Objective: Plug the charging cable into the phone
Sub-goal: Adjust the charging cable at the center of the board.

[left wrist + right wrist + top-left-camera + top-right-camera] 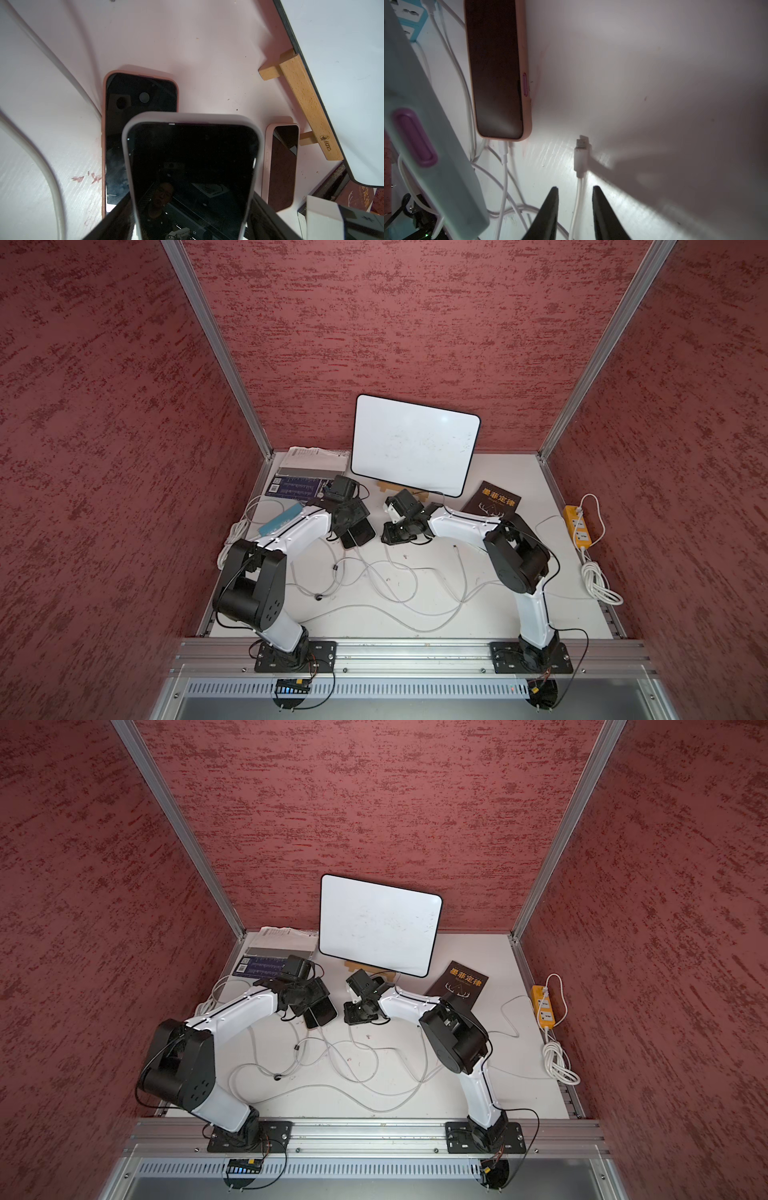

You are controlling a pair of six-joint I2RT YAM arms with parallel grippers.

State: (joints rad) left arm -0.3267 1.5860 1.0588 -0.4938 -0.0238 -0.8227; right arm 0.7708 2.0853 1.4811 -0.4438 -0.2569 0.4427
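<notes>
1. My left hand (347, 516) is clamped on the phone (193, 166), the one in the pale case. It grips the phone's sides near one end, and the dark screen faces the wrist camera.
2. I hold the phone off the table (519, 477), just left of its middle. It hangs over a salmon phone (141, 108) and a pink phone (280, 162), both lying flat, screens up.
3. My right hand (574, 187) is partly open and has hold of nothing. The cable (572, 218) runs between its fingers with a gap on each side.
4. The plug (581, 160) lies flat near the table's middle, just past my right fingertips, with its metal tip pointing away from them.
5. In the right wrist view a white lead (503, 158) sits in the end of a flat phone; I cannot tell which one.
6. A whiteboard (415, 443) stands propped at the back edge.
</notes>
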